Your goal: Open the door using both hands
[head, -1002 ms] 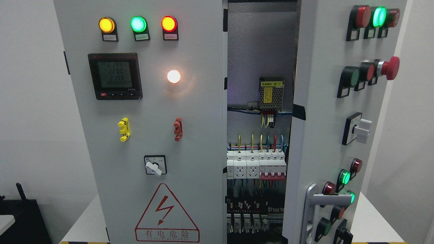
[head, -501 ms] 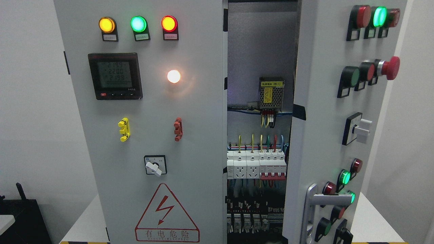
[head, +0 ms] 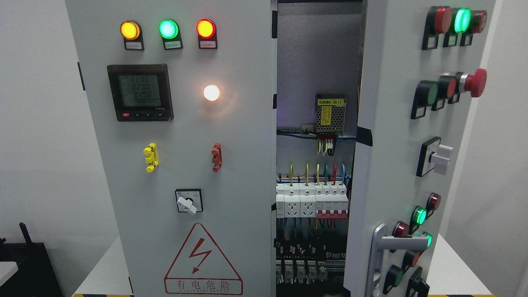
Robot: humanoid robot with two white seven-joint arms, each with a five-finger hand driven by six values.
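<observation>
1. the right door (head: 392, 123) stands ajar at 3 o'clock, its silver handle (head: 385, 251) at 5 o'clock; the left door (head: 181, 144) is shut.
2. no hand shows, so i cannot tell the state of the fingers.
3. best approach: grip the handle squarely, swing outward steadily, keep clear of the buttons.

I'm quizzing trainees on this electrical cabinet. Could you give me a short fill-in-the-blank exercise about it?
1. The right door stands ____, showing wiring inside.
2. Among the three lamps atop the left door, the middle lamp glows ____.
3. The warning triangle frames a red ____ bolt.

Missing words: open; green; lightning
</observation>
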